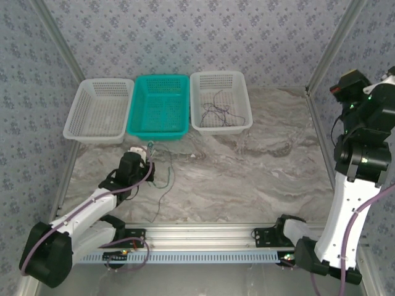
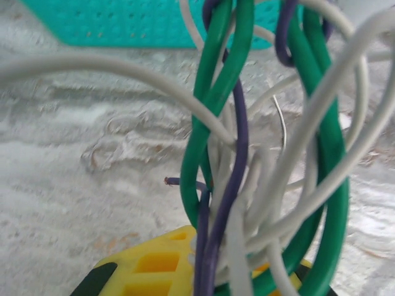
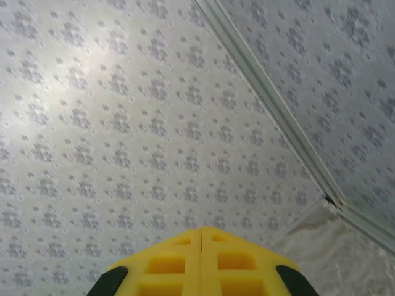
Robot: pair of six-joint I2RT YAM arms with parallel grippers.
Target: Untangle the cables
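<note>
Three mesh baskets line the marble-patterned tabletop [image 1: 265, 179] toward 12 o'clock: left white basket [image 1: 92, 138] at 11, teal basket [image 1: 157, 134] touching it, right white basket [image 1: 222, 128] at 1. An aluminium rail [image 1: 203, 234] lies at 6.

Lab test booth: wallpapered panels [image 1: 185, 37], aluminium rail [image 1: 203, 234], marble tabletop [image 1: 247, 172].

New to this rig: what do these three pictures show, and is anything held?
Two robot arms are bolted at the table's near edge. One picture looks down from behind them; the other two come from a camera on each wrist. Three baskets stand at the back: a left white basket, a teal basket, a right white basket holding loose wires. The left end effector, before the teal basket, is clamped on tangled green, pale and purple cables. The right end effector is shut, empty, facing the wall.
</note>
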